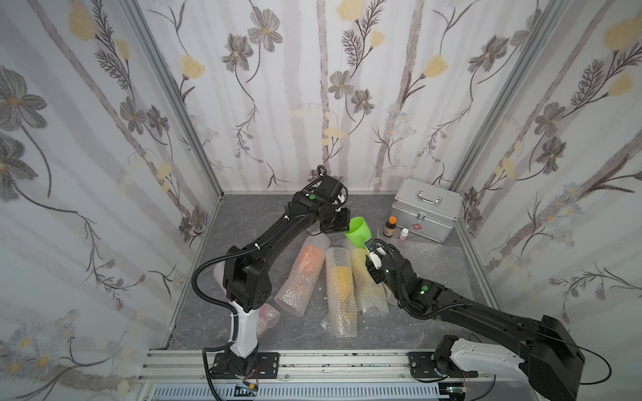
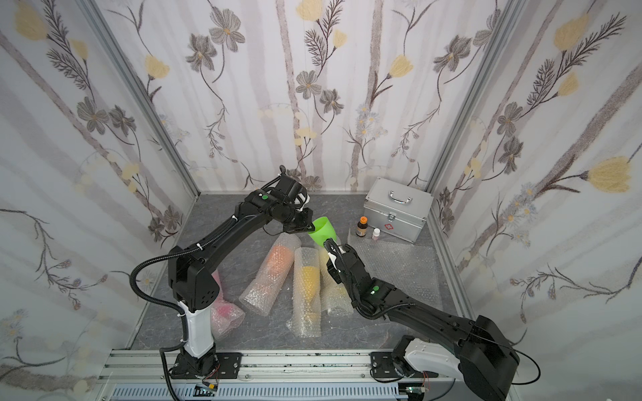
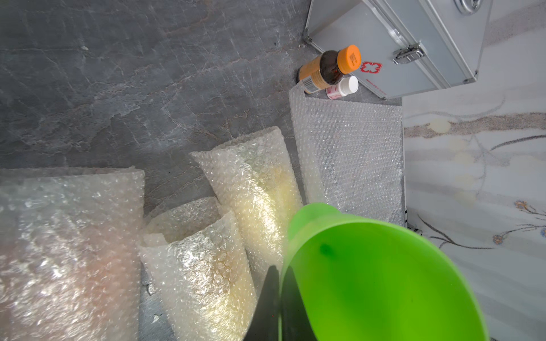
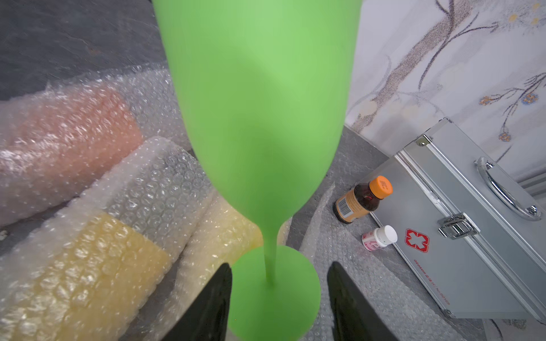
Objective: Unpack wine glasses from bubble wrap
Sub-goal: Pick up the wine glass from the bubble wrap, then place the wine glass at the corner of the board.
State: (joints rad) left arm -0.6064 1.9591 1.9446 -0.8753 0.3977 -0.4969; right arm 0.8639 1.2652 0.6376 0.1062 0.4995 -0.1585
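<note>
A lime green wine glass [image 1: 357,233] [image 2: 323,231] hangs tilted above the table between my two grippers. The left gripper [image 1: 344,226] [image 3: 279,271] is shut on its rim, one finger inside the bowl [image 3: 384,280]. The right gripper [image 1: 370,248] [image 4: 279,265] is open, its fingers on either side of the round foot [image 4: 274,295], with a gap on one side. Below lie bubble wrap tubes with an orange glass [image 1: 304,274], a yellow one [image 1: 342,288], a paler yellow one [image 1: 364,281] and a pink one [image 1: 267,317], partly hidden by the left arm.
A flat bubble wrap sheet [image 1: 434,264] lies at the right. Behind it stands a silver case [image 1: 425,208], with a brown orange-capped bottle [image 1: 391,226] and a small white bottle [image 1: 403,234] in front. Floral walls close in three sides.
</note>
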